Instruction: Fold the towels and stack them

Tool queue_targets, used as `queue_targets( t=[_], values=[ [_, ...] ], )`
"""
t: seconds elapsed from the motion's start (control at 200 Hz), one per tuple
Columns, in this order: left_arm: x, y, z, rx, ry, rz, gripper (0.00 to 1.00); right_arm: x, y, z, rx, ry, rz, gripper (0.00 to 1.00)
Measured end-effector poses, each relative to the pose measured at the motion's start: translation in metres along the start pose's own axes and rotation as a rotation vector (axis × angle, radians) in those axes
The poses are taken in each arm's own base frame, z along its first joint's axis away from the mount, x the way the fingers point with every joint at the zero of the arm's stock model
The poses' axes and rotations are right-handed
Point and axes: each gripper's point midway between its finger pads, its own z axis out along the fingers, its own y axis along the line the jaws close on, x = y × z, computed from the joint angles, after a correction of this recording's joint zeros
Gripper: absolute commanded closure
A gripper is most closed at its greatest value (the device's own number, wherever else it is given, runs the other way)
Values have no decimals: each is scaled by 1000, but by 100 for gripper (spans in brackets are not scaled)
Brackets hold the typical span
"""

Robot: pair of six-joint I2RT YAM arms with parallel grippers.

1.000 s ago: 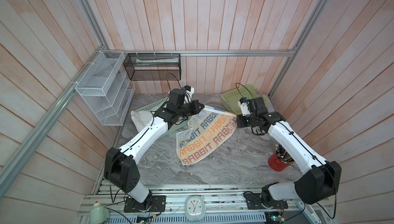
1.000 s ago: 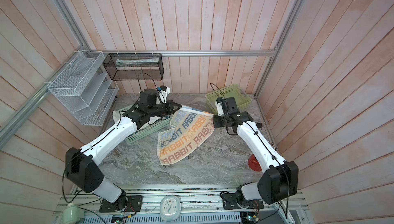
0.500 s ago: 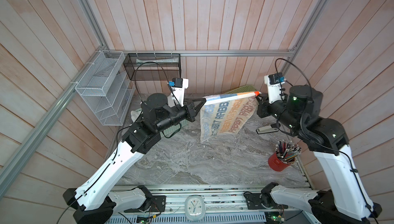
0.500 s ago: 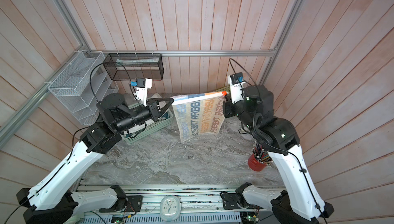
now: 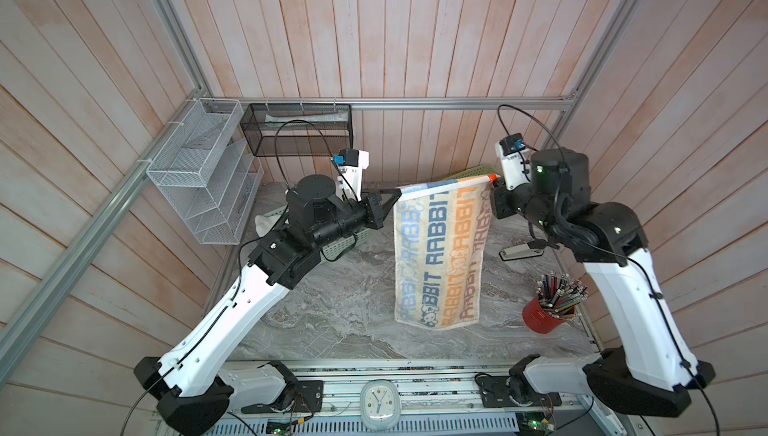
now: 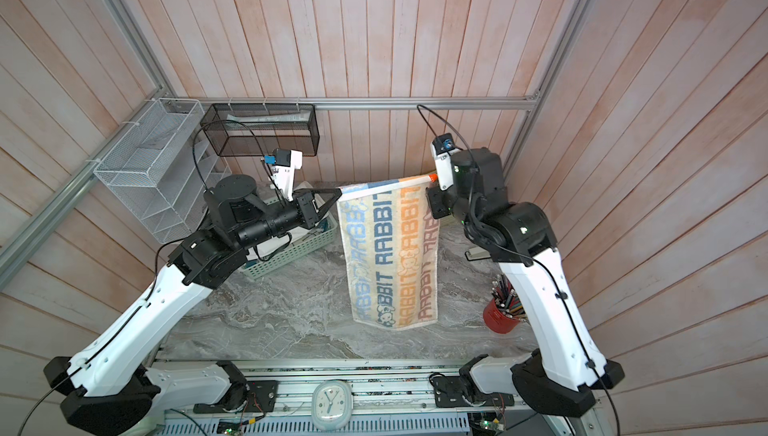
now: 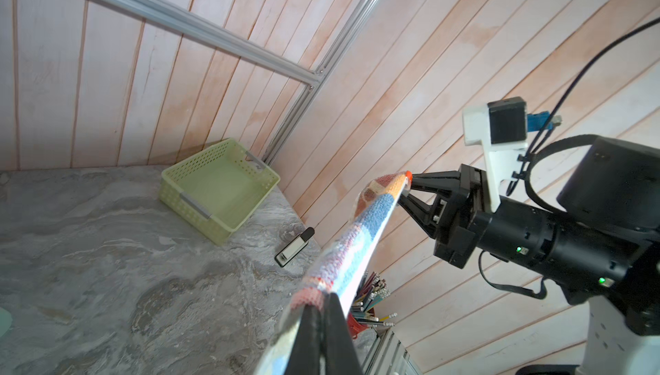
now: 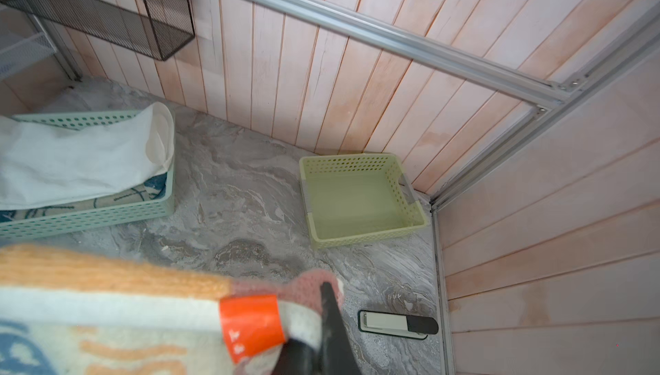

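A blue, orange and brown striped towel (image 5: pixel 440 255) (image 6: pixel 390 255) lettered "RABBIT" hangs flat in the air over the middle of the table, held by its two top corners. My left gripper (image 5: pixel 397 193) (image 7: pixel 321 298) is shut on the top left corner. My right gripper (image 5: pixel 492 178) (image 8: pixel 326 291) is shut on the top right corner, by an orange tag (image 8: pixel 251 323). The towel's lower edge hangs just above the marble. A plain white towel (image 8: pixel 71 159) lies in the pale green basket (image 8: pixel 89 212), over a cream and blue one (image 8: pixel 150 187).
An empty yellow-green basket (image 8: pixel 360 201) sits in the back right corner. A stapler (image 5: pixel 521 252) lies near the right wall and a red cup of pencils (image 5: pixel 548 313) stands in front of it. A white wire rack (image 5: pixel 199 176) and a black mesh bin (image 5: pixel 299 131) hang at the back left.
Both arms have risen and lifted the striped towel off the table. It lay spread on the marble a second ago and now hangs straight down between the grippers.
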Motion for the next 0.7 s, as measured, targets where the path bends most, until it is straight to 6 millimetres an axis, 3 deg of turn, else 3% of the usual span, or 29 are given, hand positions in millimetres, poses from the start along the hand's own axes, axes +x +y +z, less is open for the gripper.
queue_targets(
  t=[0.18, 0.32, 0.45, 0.55, 0.7],
  values=[
    [12, 93, 42, -86, 80, -112, 100, 28, 12, 98, -34, 149, -22, 100],
    [38, 167, 79, -132, 168, -200, 100, 63, 18, 173, -28, 272, -46, 100],
    [67, 220, 105, -158, 244, -272, 100, 101, 23, 231, -26, 390, -60, 100],
    [84, 244, 114, -166, 279, -311, 100, 121, 27, 253, -30, 451, -68, 100],
    [89, 249, 115, -146, 281, -314, 100, 134, 31, 254, -40, 482, -54, 100]
  ],
)
